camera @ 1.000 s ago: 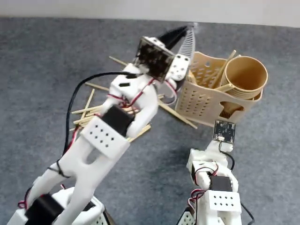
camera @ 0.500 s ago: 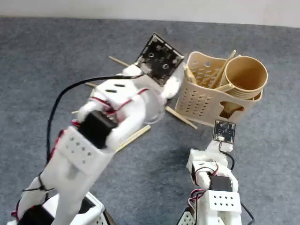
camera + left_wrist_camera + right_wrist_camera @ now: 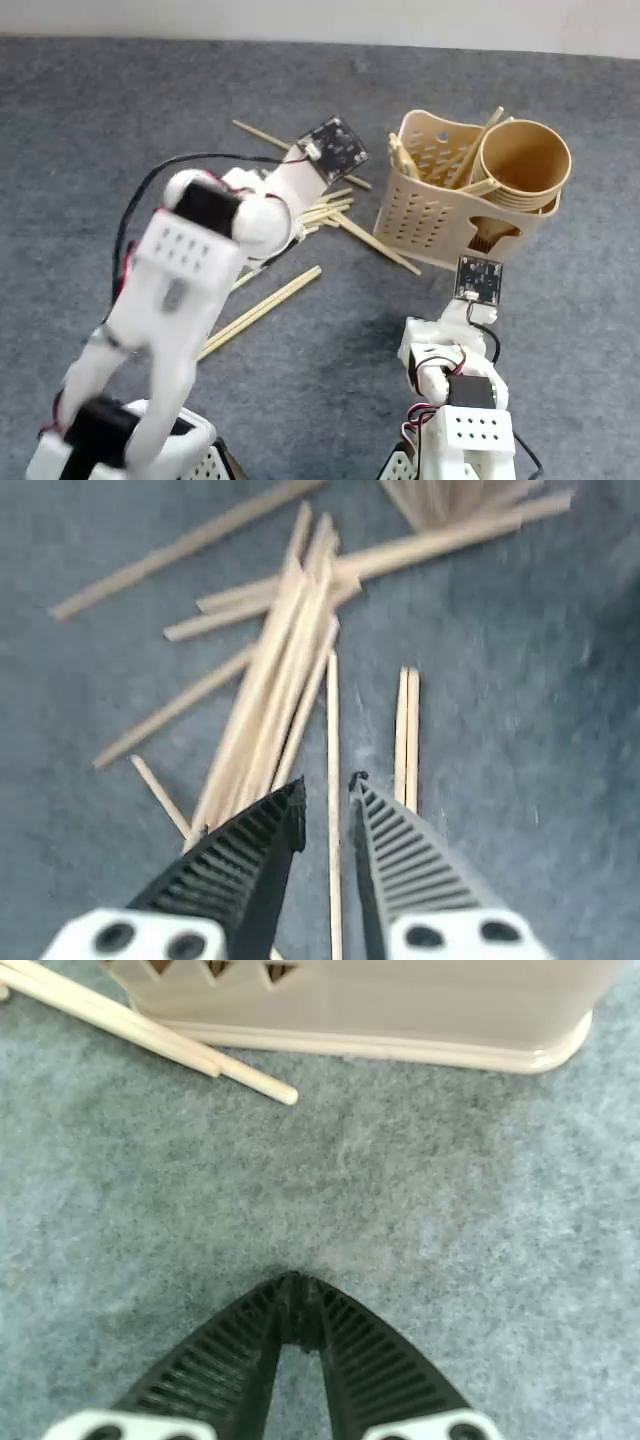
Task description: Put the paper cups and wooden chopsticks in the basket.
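Note:
The tan perforated basket (image 3: 430, 215) stands at the back right with stacked paper cups (image 3: 525, 160) and a few wooden chopsticks (image 3: 478, 140) in it. Loose chopsticks (image 3: 262, 308) lie scattered on the carpet to its left. My left gripper (image 3: 327, 788) hovers over a bundle of chopsticks (image 3: 270, 700), open by a narrow gap, and a single chopstick (image 3: 332, 710) on the carpet shows through the gap. My right gripper (image 3: 297, 1305) is shut and empty, low over the carpet just in front of the basket's base (image 3: 400, 1020).
Two chopsticks (image 3: 150, 1035) lie against the basket's front foot, another pair (image 3: 378, 243) well off to its front left. The left arm (image 3: 190, 270) covers part of the pile. Grey carpet (image 3: 330, 380) lies bare between the two arm bases.
The left arm has swung from above the basket's left rim back and down over the loose chopsticks. The right arm has stayed still.

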Tool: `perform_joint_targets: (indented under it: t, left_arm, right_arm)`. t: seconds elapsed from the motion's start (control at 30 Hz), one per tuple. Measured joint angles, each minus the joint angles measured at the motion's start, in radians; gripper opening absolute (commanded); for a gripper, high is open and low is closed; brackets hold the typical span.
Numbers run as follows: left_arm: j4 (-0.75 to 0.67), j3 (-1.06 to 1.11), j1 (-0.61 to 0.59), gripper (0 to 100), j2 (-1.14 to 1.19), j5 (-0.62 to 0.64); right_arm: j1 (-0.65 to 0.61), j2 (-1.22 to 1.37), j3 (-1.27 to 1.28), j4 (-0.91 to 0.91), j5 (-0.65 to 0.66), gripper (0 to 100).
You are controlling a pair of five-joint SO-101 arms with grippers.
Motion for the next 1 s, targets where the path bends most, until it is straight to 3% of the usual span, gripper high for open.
perform_joint_targets:
  t: [0.4, 0.77, 1.0]
  left_arm:
    - [0.011, 0.0, -0.026, 13, 0.41, -0.063]
    - [0.043, 0.051, -0.025, 14, 0.456, -0.063]
    - [-0.115, 0.206, -0.023, 13, 0.459, -0.063]
  right_arm:
    - [0.0, 0.0, 0.0, 0.0, 0.0, 0.6]
    - [0.0, 0.0, 0.0, 0.0, 0.0, 0.6]
    - [0.0, 0.0, 0.0, 0.0, 0.0, 0.6]
